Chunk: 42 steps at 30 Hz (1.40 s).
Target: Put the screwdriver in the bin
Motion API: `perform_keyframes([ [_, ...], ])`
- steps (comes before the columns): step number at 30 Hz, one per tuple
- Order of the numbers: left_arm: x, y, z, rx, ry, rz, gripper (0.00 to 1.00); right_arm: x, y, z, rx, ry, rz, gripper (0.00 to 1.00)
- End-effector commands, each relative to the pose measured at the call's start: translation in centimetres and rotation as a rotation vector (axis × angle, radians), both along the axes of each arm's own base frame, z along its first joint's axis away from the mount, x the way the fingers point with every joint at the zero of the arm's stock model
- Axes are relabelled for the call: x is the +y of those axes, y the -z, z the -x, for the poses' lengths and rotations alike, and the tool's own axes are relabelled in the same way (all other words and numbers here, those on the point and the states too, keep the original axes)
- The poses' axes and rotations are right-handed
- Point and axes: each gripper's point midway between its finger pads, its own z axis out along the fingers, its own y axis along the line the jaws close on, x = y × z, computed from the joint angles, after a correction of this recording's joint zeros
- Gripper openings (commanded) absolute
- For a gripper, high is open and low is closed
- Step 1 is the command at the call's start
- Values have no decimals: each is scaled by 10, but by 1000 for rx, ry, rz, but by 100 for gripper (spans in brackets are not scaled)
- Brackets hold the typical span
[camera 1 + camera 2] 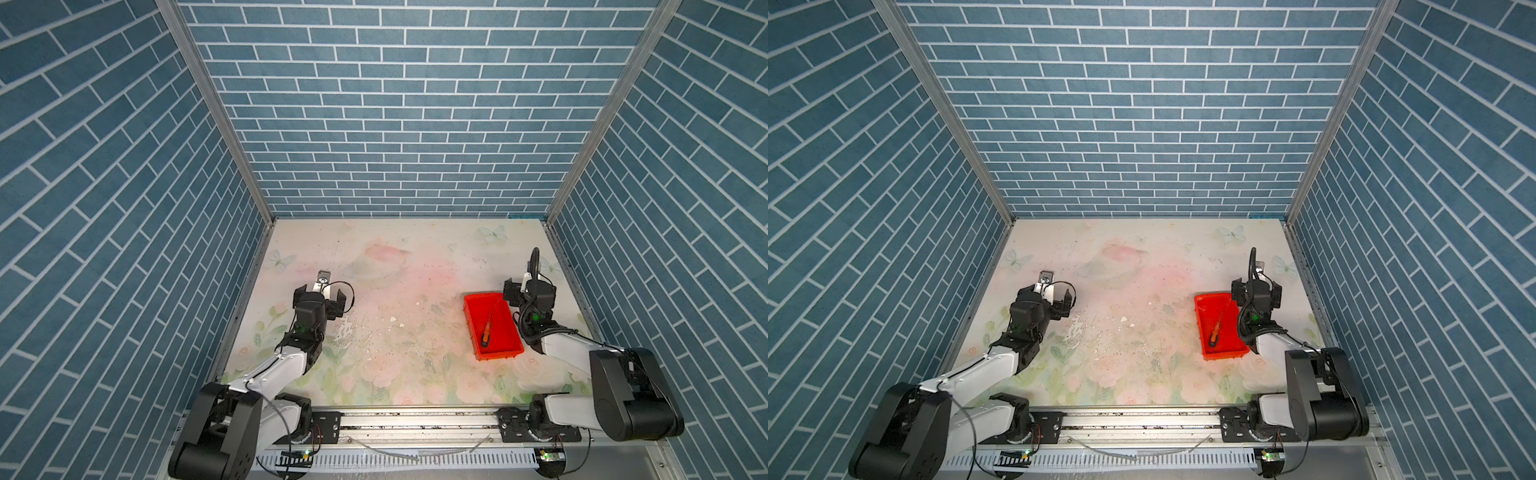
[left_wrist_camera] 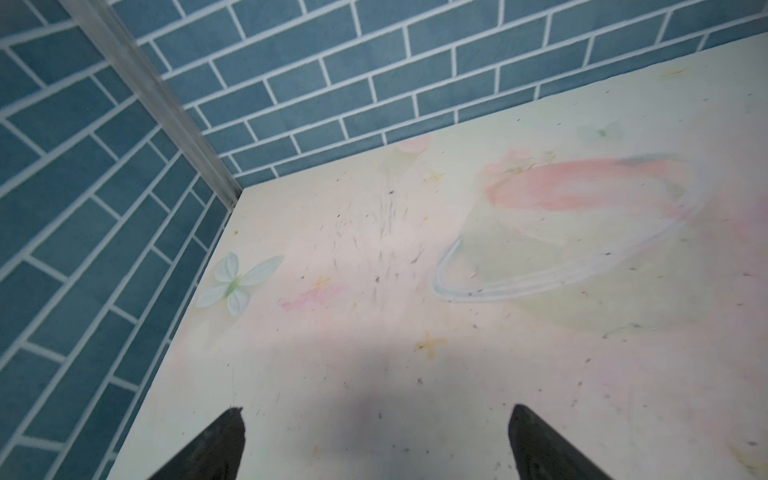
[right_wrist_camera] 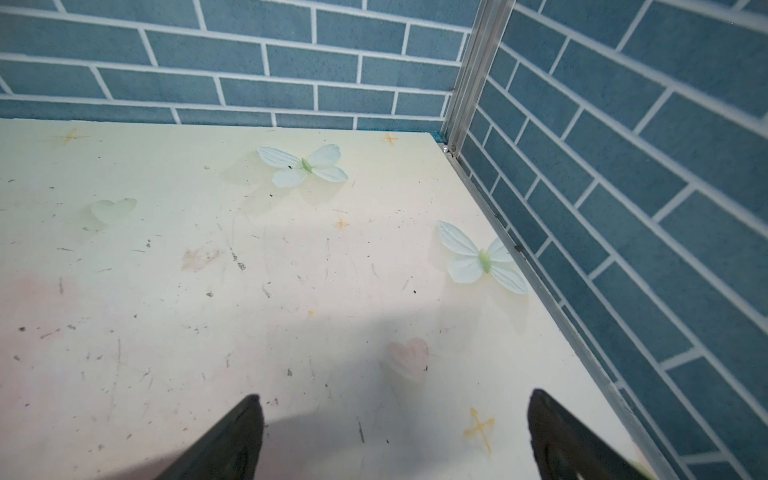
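Observation:
In both top views the screwdriver (image 1: 489,325) (image 1: 1217,328), with its orange handle and thin metal shaft, lies inside the red bin (image 1: 506,332) (image 1: 1230,337) on the right of the table. Its handle points toward the front. My right gripper (image 1: 530,287) (image 1: 1256,287) is open and empty beside the bin's far right corner; in the right wrist view only bare table shows between its fingertips (image 3: 395,395). My left gripper (image 1: 322,291) (image 1: 1047,293) (image 2: 376,410) is open and empty over the left of the table, far from the bin.
Blue brick-patterned walls (image 1: 395,124) close the table in at the back and on both sides. Metal corner posts (image 3: 473,62) (image 2: 166,104) stand at the far corners. The floral table top (image 1: 395,332) is scuffed, with small white specks (image 1: 392,319) near the middle.

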Motion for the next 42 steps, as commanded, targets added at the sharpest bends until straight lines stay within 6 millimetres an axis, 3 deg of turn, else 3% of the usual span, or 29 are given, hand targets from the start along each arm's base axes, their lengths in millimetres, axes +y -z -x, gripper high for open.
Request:
perform_keyframes([
  [1, 14, -15, -10, -117, -62, 35, 100, -1, -8, -6, -92, -38, -1, 99],
  [8, 30, -15, -32, -153, -86, 85, 100, -5, 8, -8, -86, -77, -73, 99],
  [13, 29, 16, -50, -79, -63, 106, 100, -6, 19, -9, -82, -87, -94, 99],
  [19, 42, 18, -51, -71, -132, 113, 100, -11, 22, -17, -47, -63, -99, 99],
  [42, 42, 19, -50, -63, -131, 113, 100, -17, 24, -20, -24, -37, -120, 99],
])
